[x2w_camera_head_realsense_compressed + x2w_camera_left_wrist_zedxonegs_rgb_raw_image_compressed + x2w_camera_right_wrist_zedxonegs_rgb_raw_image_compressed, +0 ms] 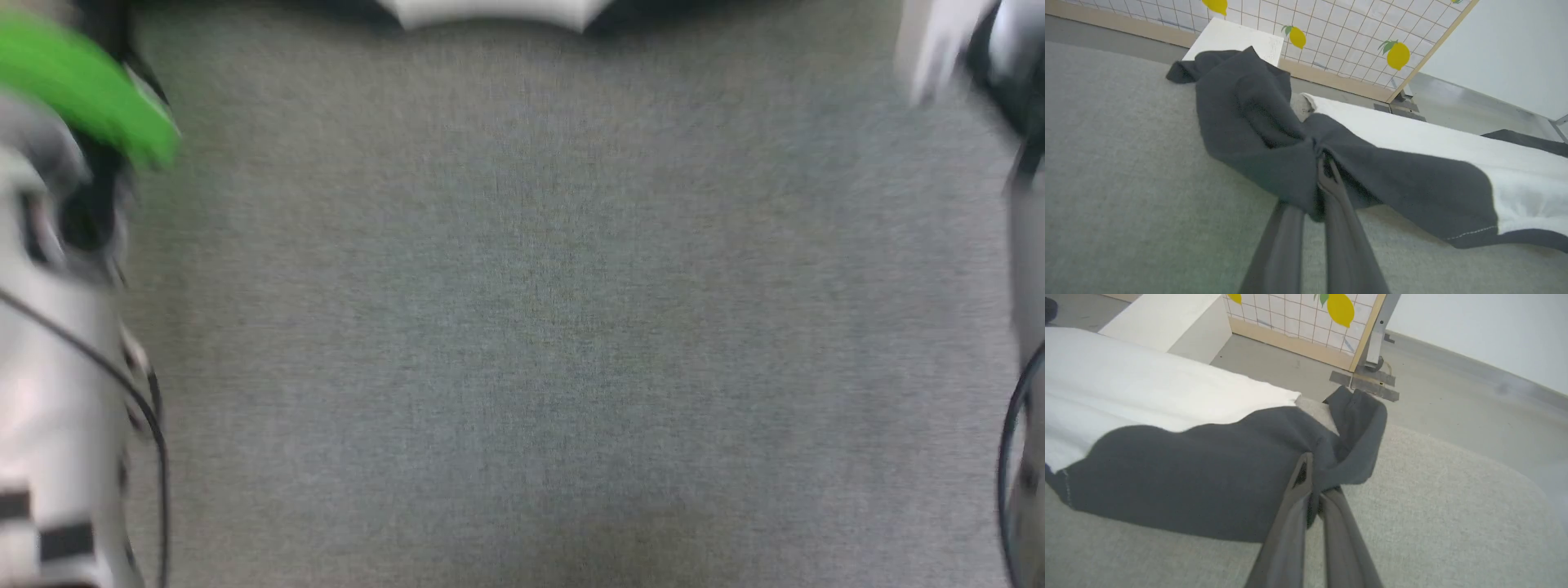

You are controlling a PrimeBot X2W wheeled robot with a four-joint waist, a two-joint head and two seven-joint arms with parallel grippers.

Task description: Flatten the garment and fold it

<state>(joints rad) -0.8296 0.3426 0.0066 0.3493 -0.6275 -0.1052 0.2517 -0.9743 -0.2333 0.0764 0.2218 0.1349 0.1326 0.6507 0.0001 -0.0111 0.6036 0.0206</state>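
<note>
Through the head view's heavy blur we see the raglan shirt (494, 12) as a white strip flanked by black, at the top edge of the grey cloth surface (522, 327). The pale left forearm (49, 392) and its green band (82, 82) are at the left.

In the left wrist view, the left gripper (1319, 179) is clamped on a bunched black sleeve. The shirt's white body stretches away to the right, and a white box (1235, 38) stands behind.

In the right wrist view, the right gripper (1315, 477) pinches black fabric tight, with the white body lying to its left.
</note>
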